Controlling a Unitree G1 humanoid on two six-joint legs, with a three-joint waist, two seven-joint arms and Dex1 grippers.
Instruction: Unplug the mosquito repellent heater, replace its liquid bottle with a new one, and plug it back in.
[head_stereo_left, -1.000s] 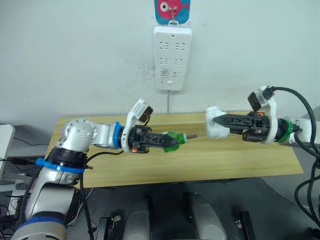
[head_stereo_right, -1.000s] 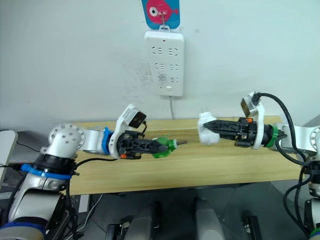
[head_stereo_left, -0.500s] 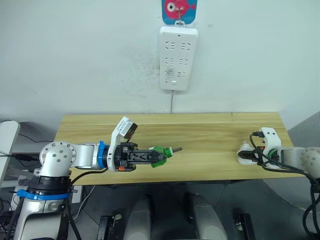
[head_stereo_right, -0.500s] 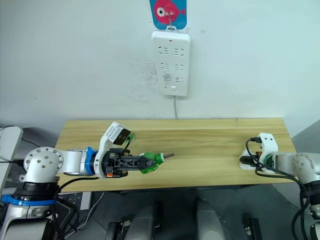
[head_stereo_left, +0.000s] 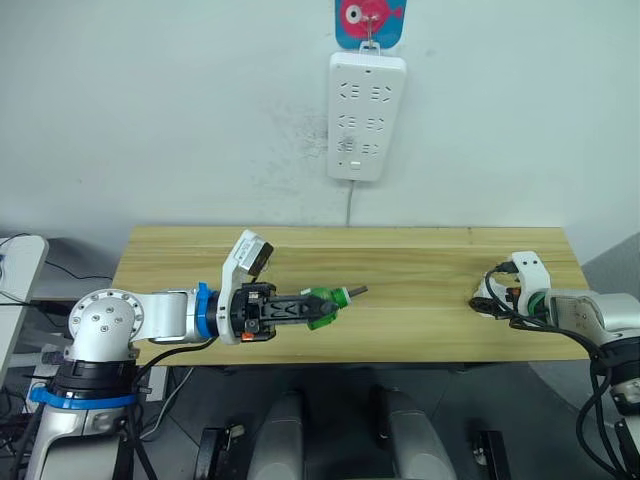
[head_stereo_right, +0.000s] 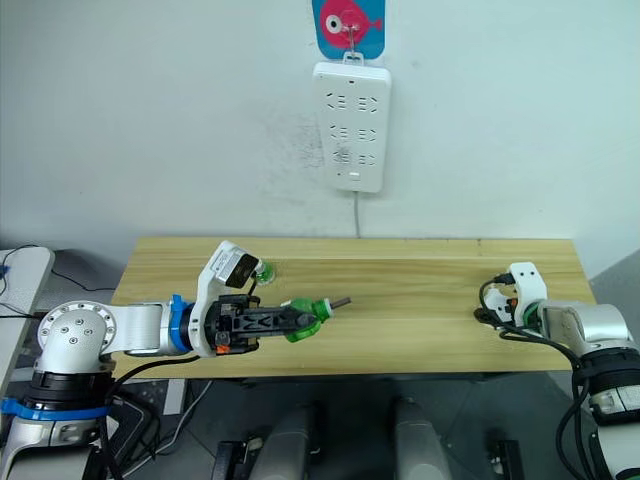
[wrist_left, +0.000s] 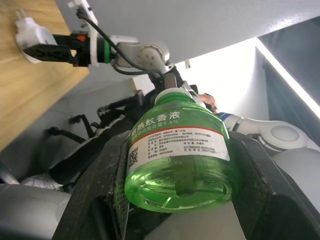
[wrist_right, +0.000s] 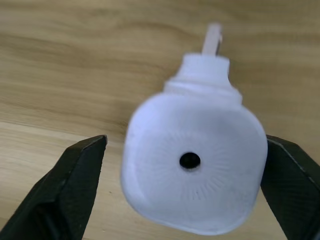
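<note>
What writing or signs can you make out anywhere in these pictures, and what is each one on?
"电热蚊香液": green band on the green liquid bottle's label, held in the left pincer.
Smaller print and a square code on that label: too small to read.
Pink fish picture, no words: blue card above the white wall power strip.
White rounded plastic heater: no text.

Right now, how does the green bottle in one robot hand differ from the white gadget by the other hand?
The green bottle is clear and filled with green liquid; the white heater is opaque plastic.
The bottle is clamped in the left end effector above the table; the heater lies on the wood between the right end effector's spread fingers, which look clear of it.
Both are small and rounded.
</note>
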